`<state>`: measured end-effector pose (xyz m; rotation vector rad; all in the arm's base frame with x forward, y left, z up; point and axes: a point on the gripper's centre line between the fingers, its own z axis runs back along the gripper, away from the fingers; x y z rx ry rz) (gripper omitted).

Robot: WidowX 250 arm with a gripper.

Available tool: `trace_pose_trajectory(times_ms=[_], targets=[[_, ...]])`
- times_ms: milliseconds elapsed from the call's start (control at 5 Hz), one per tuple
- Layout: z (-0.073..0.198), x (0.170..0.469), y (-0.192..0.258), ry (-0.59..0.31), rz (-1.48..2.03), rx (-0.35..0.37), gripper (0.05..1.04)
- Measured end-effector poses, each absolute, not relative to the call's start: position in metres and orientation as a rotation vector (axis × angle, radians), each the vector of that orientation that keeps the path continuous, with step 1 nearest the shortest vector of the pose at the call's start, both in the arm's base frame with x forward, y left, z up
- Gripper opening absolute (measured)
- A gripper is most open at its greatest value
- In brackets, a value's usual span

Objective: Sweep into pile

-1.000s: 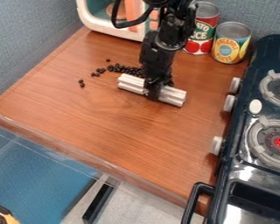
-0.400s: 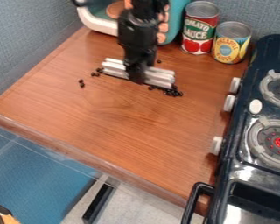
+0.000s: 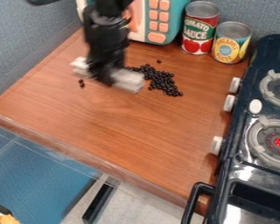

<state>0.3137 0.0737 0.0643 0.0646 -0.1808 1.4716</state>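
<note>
A white bar point(image 3: 131, 80) is gripped by the closed claw point(image 3: 105, 79). Near one end, a pile of black beads point(image 3: 160, 80) is seen, too many to count. Two loose beads point(image 3: 82, 83) are found near the other end. A wide stretch of counter point(image 3: 124, 131) is seen toward the front edge. Its sides are bordered by one wall point(image 3: 19, 43) and one stove point(image 3: 243, 164); two cans point(image 3: 229, 49) are set behind.

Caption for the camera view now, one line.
Robot arm holding a white bar beside a pile of dark beads on a wooden counter.
</note>
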Motion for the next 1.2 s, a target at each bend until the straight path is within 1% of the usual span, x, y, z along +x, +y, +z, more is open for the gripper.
trace_pose_trajectory(times_ms=[200,400,600,800,1000,1200], targets=[[0.047,0.301,0.101,-0.184,1.422,0.130,0.379],[0.028,0.291,0.129,-0.141,1.333,0.182,0.379],[0.024,0.293,0.141,-0.129,1.268,0.179,0.380],[0.012,0.295,0.142,-0.100,1.265,0.166,0.379],[0.010,0.302,0.136,-0.098,1.252,0.159,0.380],[0.010,0.315,0.132,-0.118,1.234,0.159,0.379]])
